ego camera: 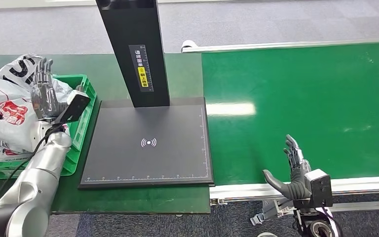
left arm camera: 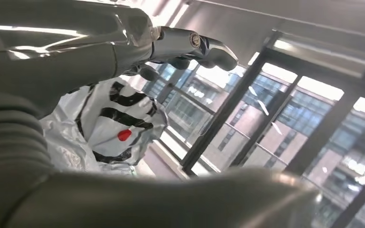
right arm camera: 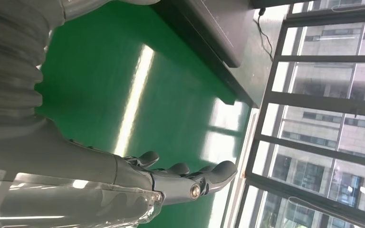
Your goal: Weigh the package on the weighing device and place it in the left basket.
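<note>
The package (ego camera: 5, 111) lies heaped in the green basket (ego camera: 81, 123) at the table's left edge, so the placing looks done. Above it, the left robot hand (ego camera: 44, 94) is spread and empty; the right robot hand (ego camera: 291, 173), also spread, hovers over the conveyor belt's (ego camera: 301, 98) near edge. The weighing device (ego camera: 148, 143) sits bare.
</note>
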### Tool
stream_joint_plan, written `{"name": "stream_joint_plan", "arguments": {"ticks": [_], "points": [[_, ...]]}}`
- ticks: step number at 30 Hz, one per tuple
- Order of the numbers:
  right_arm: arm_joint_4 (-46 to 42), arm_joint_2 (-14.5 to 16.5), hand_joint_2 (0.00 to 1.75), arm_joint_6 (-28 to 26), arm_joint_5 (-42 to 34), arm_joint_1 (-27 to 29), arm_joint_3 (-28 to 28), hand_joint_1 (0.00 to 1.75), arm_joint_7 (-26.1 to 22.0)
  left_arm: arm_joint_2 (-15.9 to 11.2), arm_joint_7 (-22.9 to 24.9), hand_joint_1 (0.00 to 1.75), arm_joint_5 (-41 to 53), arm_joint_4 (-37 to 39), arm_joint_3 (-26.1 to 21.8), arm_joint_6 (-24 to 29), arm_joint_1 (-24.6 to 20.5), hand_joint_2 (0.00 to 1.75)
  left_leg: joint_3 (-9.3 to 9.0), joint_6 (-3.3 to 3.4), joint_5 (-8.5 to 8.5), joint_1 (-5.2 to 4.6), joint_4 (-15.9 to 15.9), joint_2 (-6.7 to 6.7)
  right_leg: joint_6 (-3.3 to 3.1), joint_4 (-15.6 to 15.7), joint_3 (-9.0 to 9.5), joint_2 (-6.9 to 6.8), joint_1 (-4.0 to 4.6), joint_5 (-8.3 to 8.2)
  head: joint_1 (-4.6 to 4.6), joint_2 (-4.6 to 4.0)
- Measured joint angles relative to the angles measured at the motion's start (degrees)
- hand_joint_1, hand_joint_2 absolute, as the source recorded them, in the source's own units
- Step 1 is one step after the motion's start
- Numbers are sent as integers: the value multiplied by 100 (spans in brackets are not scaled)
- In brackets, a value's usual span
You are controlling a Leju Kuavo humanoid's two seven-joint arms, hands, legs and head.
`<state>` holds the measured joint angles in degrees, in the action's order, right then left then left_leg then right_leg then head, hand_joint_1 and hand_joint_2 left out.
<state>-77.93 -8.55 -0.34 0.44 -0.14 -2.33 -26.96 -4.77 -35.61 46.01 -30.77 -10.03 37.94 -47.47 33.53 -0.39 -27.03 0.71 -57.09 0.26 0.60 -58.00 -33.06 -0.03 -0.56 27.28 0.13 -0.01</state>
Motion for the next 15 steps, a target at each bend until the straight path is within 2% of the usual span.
{"name": "stream_joint_plan", "arguments": {"ticks": [5, 8, 12, 15], "points": [[-19, -2, 175, -18, 0, 31, -1, 0, -16, 145, -135, 0, -171, -124, -321, -15, 46, 0, 0, 0, 0, 0, 0, -2, 0, 0, 1, 0, 0, 0, 0, 1], [-40, -1, 175, -69, -4, 66, -1, 0, -38, 257, -349, 0, -1219, -290, -293, -232, 142, 0, 0, 0, 0, -1, 0, -4, 0, 0, 1, 0, -1, 0, 0, 0], [-62, -1, 175, -80, -49, 86, -1, 0, -159, 434, -441, 0, -3209, -1201, 305, -826, 710, 0, 1, 1, -2, -2, 0, -2, 1, 1, 0, 0, -2, 0, 0, -1], [-90, -8, 175, -18, -133, 79, 0, 0, -280, 558, -455, 0, -4434, -2127, 961, -1582, 1308, 0, 3, 2, -7, -3, 0, -5, 1, 3, 0, -1, -3, 2, -1, -1]]}}
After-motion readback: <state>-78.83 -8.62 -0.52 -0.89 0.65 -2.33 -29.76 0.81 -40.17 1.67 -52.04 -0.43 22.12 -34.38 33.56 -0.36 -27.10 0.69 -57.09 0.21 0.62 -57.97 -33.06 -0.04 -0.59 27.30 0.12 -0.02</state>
